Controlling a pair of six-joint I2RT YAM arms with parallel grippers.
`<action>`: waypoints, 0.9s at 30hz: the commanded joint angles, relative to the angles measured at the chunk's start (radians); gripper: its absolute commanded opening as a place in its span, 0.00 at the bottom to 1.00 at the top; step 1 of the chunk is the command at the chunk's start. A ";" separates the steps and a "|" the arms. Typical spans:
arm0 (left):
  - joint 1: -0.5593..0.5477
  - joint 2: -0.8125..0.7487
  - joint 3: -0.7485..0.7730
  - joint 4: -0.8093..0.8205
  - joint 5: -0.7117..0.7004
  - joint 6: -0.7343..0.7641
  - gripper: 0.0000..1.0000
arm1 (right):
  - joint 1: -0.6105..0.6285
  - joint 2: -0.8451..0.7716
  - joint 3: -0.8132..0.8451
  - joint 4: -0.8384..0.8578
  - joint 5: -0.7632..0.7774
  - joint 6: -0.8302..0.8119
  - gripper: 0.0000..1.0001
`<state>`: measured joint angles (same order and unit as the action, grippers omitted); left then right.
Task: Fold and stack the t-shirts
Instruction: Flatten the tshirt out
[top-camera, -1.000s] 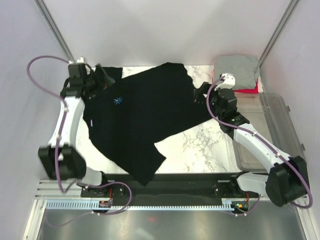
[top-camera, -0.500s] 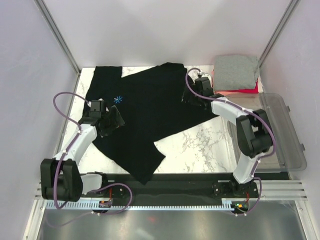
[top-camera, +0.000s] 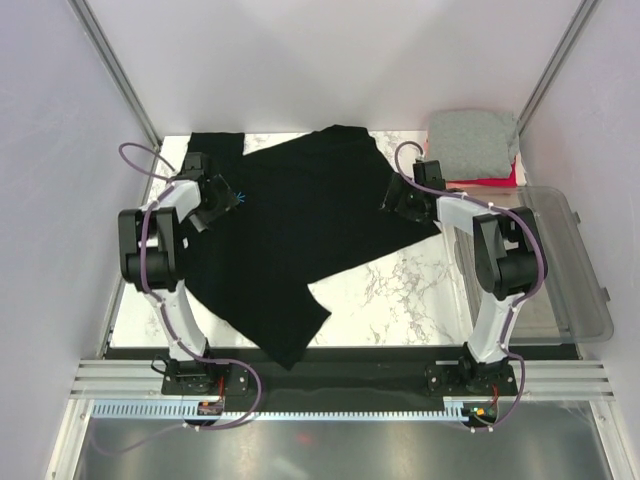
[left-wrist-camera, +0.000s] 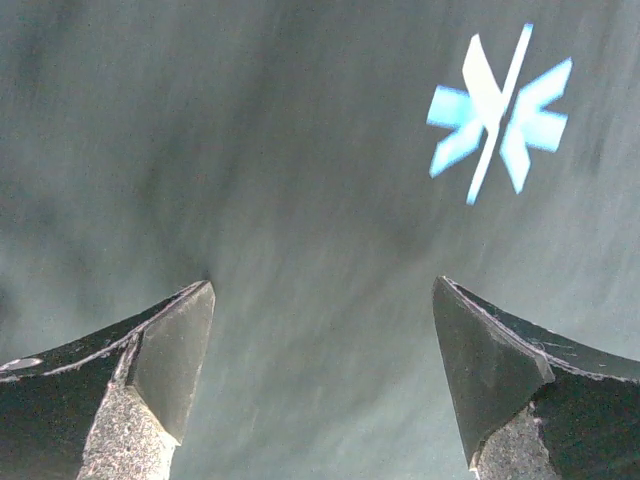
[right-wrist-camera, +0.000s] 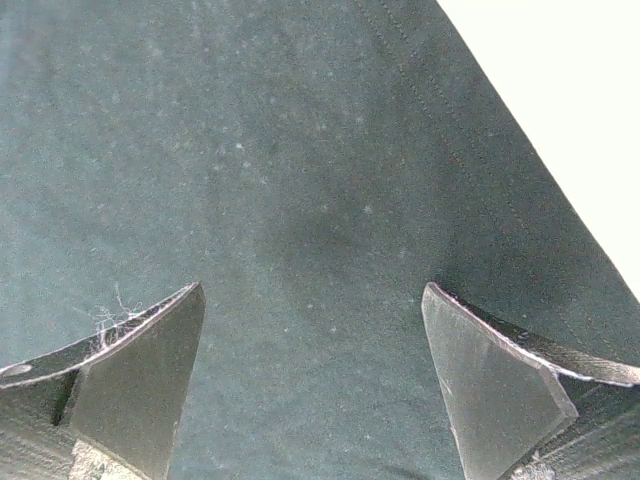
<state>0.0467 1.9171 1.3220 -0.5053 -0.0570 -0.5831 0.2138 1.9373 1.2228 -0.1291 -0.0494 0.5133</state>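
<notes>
A black t-shirt lies spread flat and skewed across the marbled table, with a small blue star print near its left side. My left gripper is open just above the shirt beside that print, and its jaws show wide apart in the left wrist view. My right gripper is open over the shirt's right edge, also shown in the right wrist view, close to the hem. A folded grey t-shirt lies on a folded red-pink one at the back right.
A clear plastic bin stands along the right edge of the table. Bare marbled table shows at the front right of the shirt. Grey walls close in the back and both sides.
My left arm has come down close above the shirt near the blue print. My right gripper has come down to the shirt's right edge. The shirt has not moved.
</notes>
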 joint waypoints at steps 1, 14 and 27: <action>0.002 0.123 0.165 -0.059 -0.044 0.048 0.96 | -0.011 -0.018 -0.078 -0.126 -0.095 0.056 0.98; -0.002 0.389 0.615 -0.208 -0.035 0.215 0.92 | 0.024 -0.460 -0.502 -0.056 -0.162 0.214 0.98; -0.097 -0.760 -0.171 -0.266 -0.177 -0.088 0.92 | 0.136 -0.665 -0.197 -0.441 0.063 0.105 0.98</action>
<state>-0.0704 1.4380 1.3437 -0.7223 -0.1249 -0.4973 0.3328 1.3750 0.9668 -0.4438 -0.1024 0.6445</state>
